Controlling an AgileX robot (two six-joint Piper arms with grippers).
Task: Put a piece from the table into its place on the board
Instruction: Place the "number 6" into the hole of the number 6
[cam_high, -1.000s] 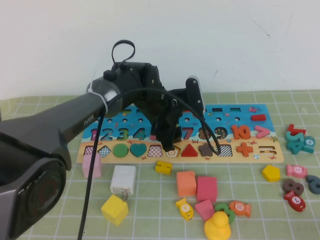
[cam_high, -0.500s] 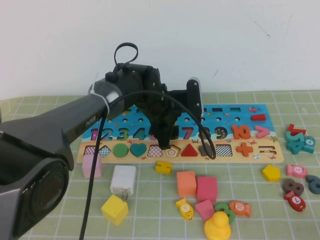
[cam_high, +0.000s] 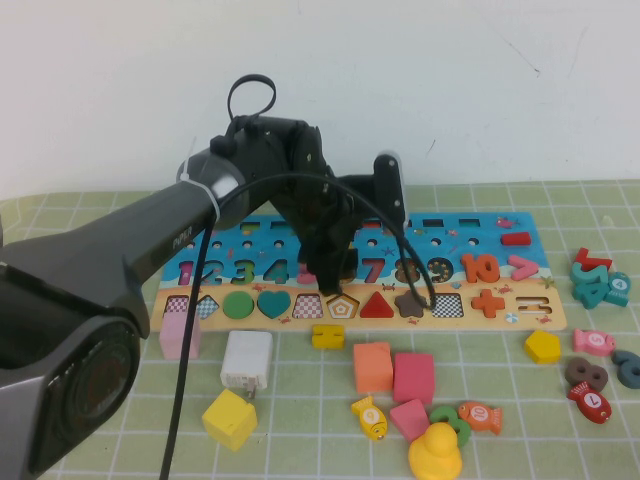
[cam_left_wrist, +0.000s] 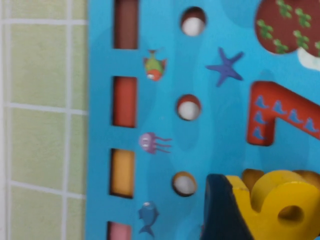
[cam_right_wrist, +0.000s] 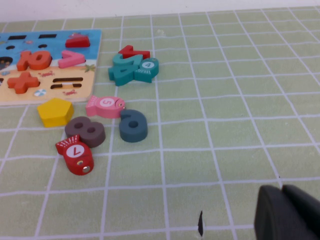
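Note:
My left gripper (cam_high: 330, 272) hangs over the middle of the blue board (cam_high: 505, 255), between its 5 and its red 7. In the left wrist view it (cam_left_wrist: 260, 220) is shut on the yellow digit 6 (cam_left_wrist: 280, 200), with one dark finger (cam_left_wrist: 222, 212) against the piece's side. The 6 is held just over a tan cutout (cam_left_wrist: 250, 176) in the board (cam_left_wrist: 225, 125), next to the red 7 (cam_left_wrist: 270, 112). In the high view the arm hides the piece. My right gripper (cam_right_wrist: 287, 212) is shut and empty, over the green table (cam_right_wrist: 225, 100), out of the high view.
In front of the board lie a small yellow piece (cam_high: 327, 335), an orange cube (cam_high: 372, 366), a pink cube (cam_high: 413, 377), a white block (cam_high: 246, 360), a yellow cube (cam_high: 229, 418) and a yellow duck (cam_high: 435, 452). Teal digits (cam_high: 598, 280) and a yellow pentagon (cam_high: 542, 346) lie to the right.
My left gripper has barely moved, with the 6 still held. The loose pieces have hardly moved.

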